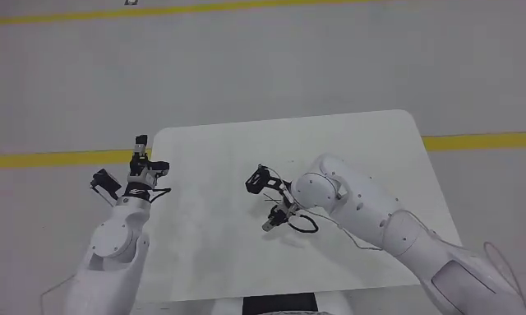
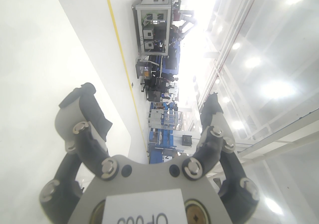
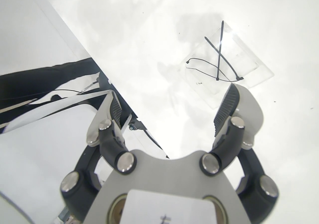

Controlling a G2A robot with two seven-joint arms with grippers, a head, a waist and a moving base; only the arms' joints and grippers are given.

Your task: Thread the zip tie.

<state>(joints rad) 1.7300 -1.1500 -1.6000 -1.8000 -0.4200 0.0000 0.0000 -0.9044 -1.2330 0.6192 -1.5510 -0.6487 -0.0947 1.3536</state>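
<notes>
Two thick black zip ties (image 3: pixel 219 55) lie crossed on a clear plastic tray (image 3: pixel 251 60) on the white table (image 3: pixel 139 10). A thin black tie (image 3: pixel 202 61) curls beside them on the same tray. My right gripper (image 3: pixel 172 96) hangs open just short of the tray, one ribbed pad (image 3: pixel 225 104) close to a tie's head, with nothing between the fingers. From above, the right gripper (image 1: pixel 265 201) is over the middle of the table. My left gripper (image 2: pixel 148 105) stands open and holds nothing at the table's left edge (image 1: pixel 122 161), pointing out into the room.
The table's edge (image 3: pixel 82 45) runs close beside the right gripper's other finger, with dark parts below it. A yellow floor line (image 1: pixel 246 4) runs beyond the table. Bare tabletop (image 1: pixel 353 142) lies toward the far side.
</notes>
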